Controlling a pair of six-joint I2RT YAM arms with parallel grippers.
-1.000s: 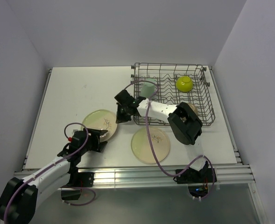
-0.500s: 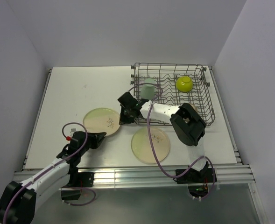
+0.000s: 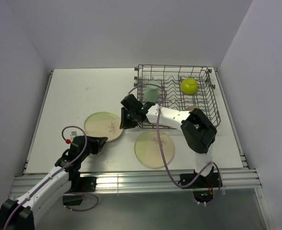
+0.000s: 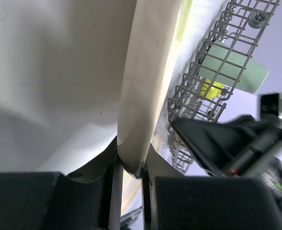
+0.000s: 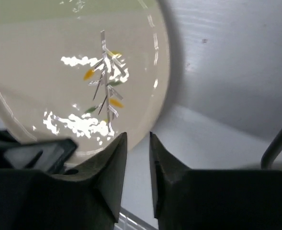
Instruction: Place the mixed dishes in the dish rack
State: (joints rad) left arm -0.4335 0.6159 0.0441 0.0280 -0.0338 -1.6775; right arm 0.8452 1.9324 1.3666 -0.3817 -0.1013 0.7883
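Observation:
A cream plate [image 3: 102, 125] with a leaf sprig lies left of centre. My left gripper [image 3: 95, 144] is shut on its near rim; in the left wrist view the plate [image 4: 145, 86] stands edge-on between the two jaws of the left gripper [image 4: 130, 167]. My right gripper [image 3: 126, 118] sits at that plate's right edge, open a little, and the plate [image 5: 59, 72] lies just outside its fingers [image 5: 113, 158]. A second cream plate [image 3: 154, 148] lies flat near the front. The dish rack [image 3: 208, 103] holds a mint cup [image 3: 153, 92] and a lime bowl [image 3: 189, 86].
The rack's wire wall [image 4: 198, 96] stands to the right of the held plate, with the right arm's black wrist [image 4: 217, 143] beside it. The right arm's white link [image 3: 167, 115] lies along the rack's front edge. White walls close in the table on three sides.
My left gripper closed on the near rim of the left plate and drew back a little. My right gripper, shut at the plate's right edge before, has opened slightly.

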